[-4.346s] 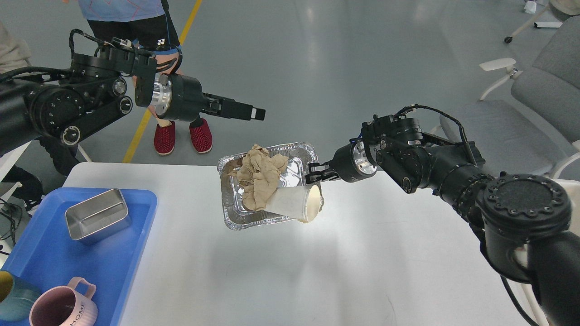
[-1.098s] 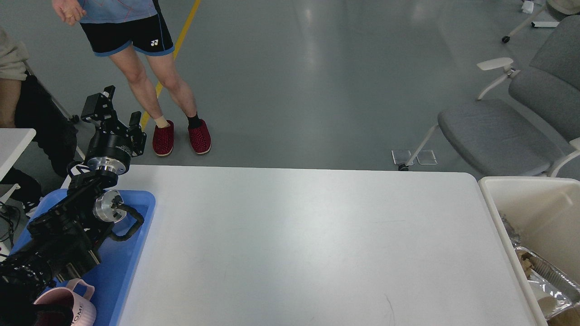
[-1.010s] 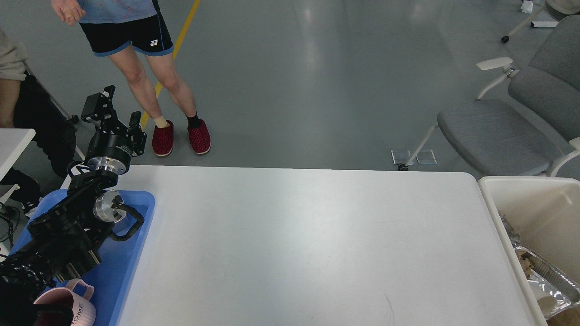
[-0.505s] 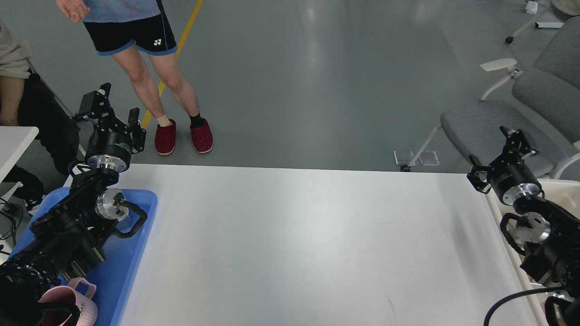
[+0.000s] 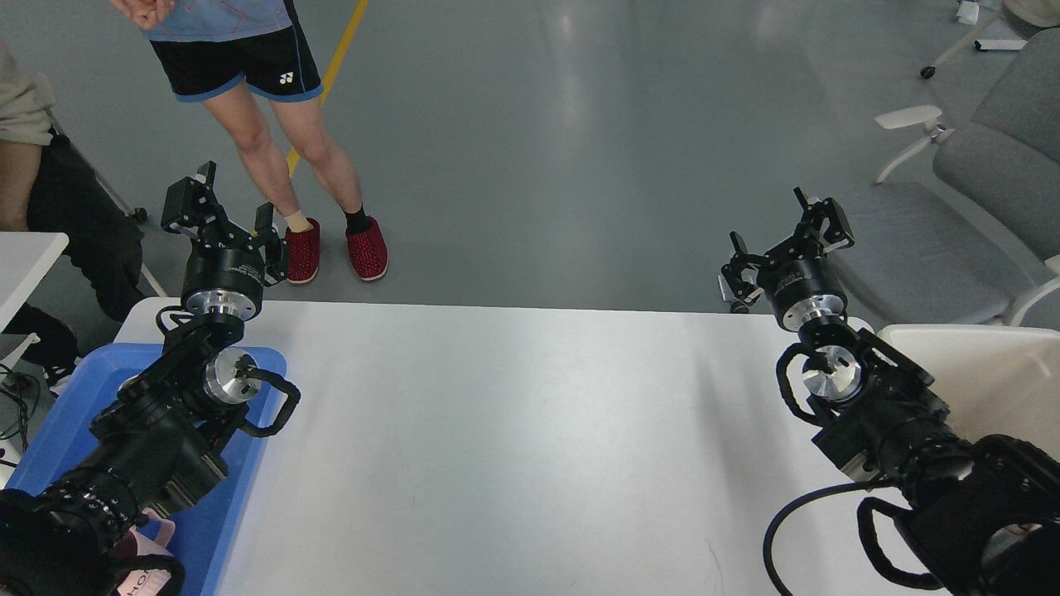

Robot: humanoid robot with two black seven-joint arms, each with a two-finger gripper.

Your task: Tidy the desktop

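Since the desktop (image 5: 513, 439) fills the middle and looks bare, I'd just park both arms gently. Left gripper (image 5: 222, 222) at 10 o'clock and right gripper (image 5: 782, 242) at 2 o'clock both spread wide, holding nothing. Blue tray (image 5: 248, 463) contents mostly hidden under the left arm; bin (image 5: 969, 364) cut off.

The desktop (image 5: 513, 447) lay central. On its left end sat a tray (image 5: 50, 430); off its right end stood a bin (image 5: 977, 364). Behind its far edge stood a person (image 5: 273, 149) left, a chair (image 5: 952, 215) right.
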